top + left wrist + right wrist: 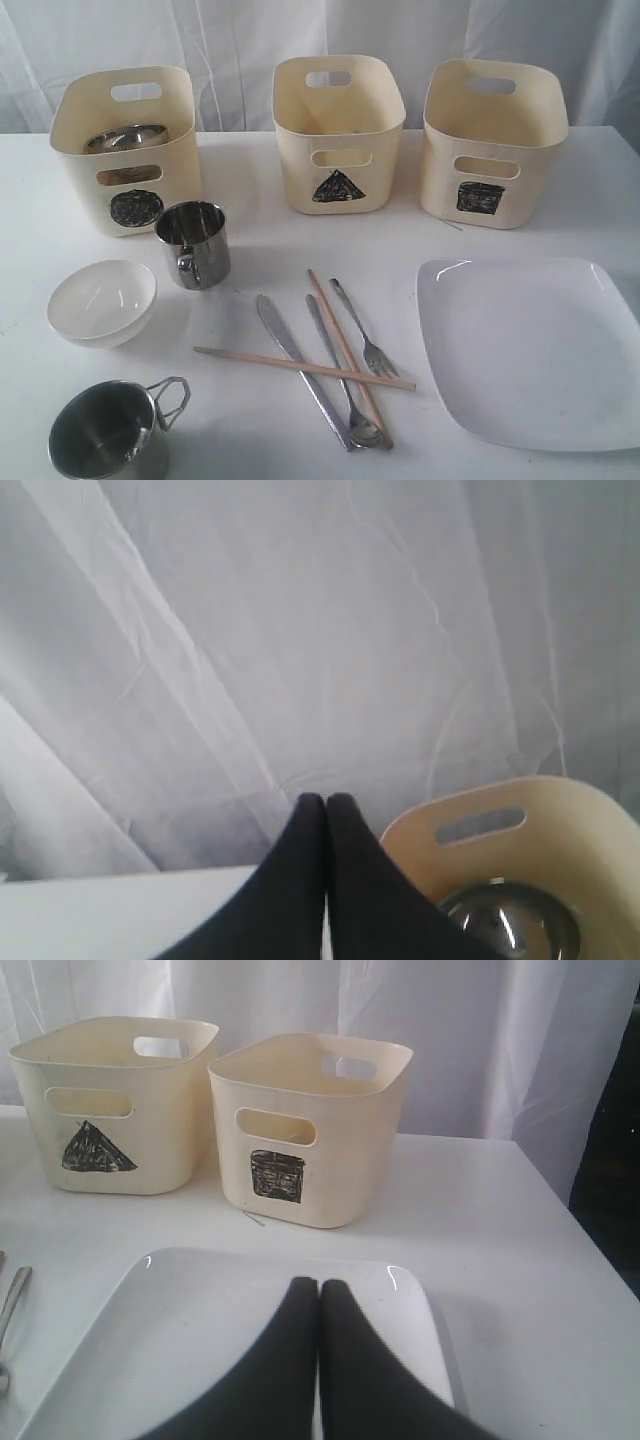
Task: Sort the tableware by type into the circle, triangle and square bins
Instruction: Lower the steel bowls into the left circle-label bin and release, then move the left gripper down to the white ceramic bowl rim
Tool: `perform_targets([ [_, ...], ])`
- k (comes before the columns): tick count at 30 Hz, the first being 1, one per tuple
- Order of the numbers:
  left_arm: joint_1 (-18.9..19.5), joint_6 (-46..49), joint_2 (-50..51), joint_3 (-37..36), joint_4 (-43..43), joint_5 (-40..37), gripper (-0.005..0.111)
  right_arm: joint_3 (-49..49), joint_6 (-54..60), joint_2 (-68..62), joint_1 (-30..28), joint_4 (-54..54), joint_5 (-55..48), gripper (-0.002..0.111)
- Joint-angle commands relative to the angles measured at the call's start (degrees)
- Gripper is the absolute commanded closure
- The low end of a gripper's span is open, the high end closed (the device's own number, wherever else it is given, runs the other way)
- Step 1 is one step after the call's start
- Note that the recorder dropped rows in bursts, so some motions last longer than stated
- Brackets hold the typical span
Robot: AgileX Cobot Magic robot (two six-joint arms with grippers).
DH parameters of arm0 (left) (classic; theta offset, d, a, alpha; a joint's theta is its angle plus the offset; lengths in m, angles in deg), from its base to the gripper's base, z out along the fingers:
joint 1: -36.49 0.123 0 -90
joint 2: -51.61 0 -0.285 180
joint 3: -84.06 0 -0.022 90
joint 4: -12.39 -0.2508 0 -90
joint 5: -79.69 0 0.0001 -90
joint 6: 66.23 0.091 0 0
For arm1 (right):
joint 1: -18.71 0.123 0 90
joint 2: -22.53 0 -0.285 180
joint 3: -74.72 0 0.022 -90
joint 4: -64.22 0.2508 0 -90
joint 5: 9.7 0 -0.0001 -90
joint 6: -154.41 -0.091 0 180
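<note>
Steel bowl (125,137) inside the circle bin (82,192)

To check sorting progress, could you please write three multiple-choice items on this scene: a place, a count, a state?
1. Where is the steel bowl? A in the circle bin; B in the triangle bin; C on the plate.
2. How many steel mugs are not yet binned? A one; B two; C three.
3. The left gripper is: A open; B shut, empty; C shut on a spoon.
Answers: A, it shows inside that bin; B, two show, both upright; B, jaws meet, nothing between.
</note>
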Motion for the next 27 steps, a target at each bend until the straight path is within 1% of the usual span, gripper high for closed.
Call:
perform_targets([
  [1, -0.4, -5.6, -7.2, -7.6, 1.6, 3.3, 0.107, 0.4, 0.1, 0.4, -0.4, 0.0, 0.1, 0.108],
  [2, -0.4, -6.5, -8.4, -8.6, 1.6, 2.9, 0.107, 0.4, 0.1, 0.4, -0.4, 0.0, 0.1, 0.108],
  [4, -0.4, -7.2, -11.6, -11.1, 1.6, -1.6, 0.107, 0.4, 0.1, 0.4, -0.4, 0.0, 0.1, 0.108],
  [5, -0.4, -6.4, -12.8, -12.0, 1.6, -6.6, 0.107, 0.4, 0.1, 0.4, -0.4, 0.0, 0.1, 0.108],
  [9, -0.4, -2.4, -17.5, -15.9, 1.6, -33.0, 0.107, 0.4, 0.1, 0.4, -0.4, 0.0, 0.1, 0.108],
  [12, -0.4, -3.6, -18.3, -18.0, 1.6, -43.1, 0.107, 0.4, 0.1, 0.4, -0.4, 0.0, 0.1, 0.108],
  [13, -0.4, -3.6, -18.3, -18.6, 1.6, -43.9, 0.107, 0.4, 0.1, 0.4, -0.4, 0.0, 0.1, 0.108],
  [14, -0.4, -2.8, -18.3, -19.3, 1.6, -42.5, 0.107, 0.4, 0.1, 0.4, -0.4, 0.0, 0.1, 0.108],
  [18, -0.4, -2.0, -18.3, -21.6, 1.6, -24.8, 0.107, 0.4, 0.1, 0.4, -0.4, 0.0, 0.1, 0.108],
  [20, -0.4, -2.0, -18.3, -22.7, 1.6, -18.9, 0.107, 0.4, 0.1, 0.4, -0.4, 0.0, 0.1, 0.108],
  [22, -0.4, -2.0, -18.3, -23.6, 1.6, -17.8, 0.107, 0.4, 0.1, 0.4, -0.4, 0.0, 0.1, 0.108],
  [25, -0.2, -3.0, -18.3, -24.2, 1.6, -20.5, 0.107, 0.4, 0.1, 0.4, -0.4, 0.0, 0.1, 0.108],
  [26, -0.2, -5.3, -18.3, -24.2, 1.6, -20.6, 0.107, 0.4, 0.1, 0.4, -0.4, 0.0, 0.1, 0.108],
  [27, -0.2, -10.9, -18.3, -24.2, -2.2, -20.9, 0.107, 0.4, 0.1, 0.4, -0.4, 0.0, 0.1, 0.108],
])
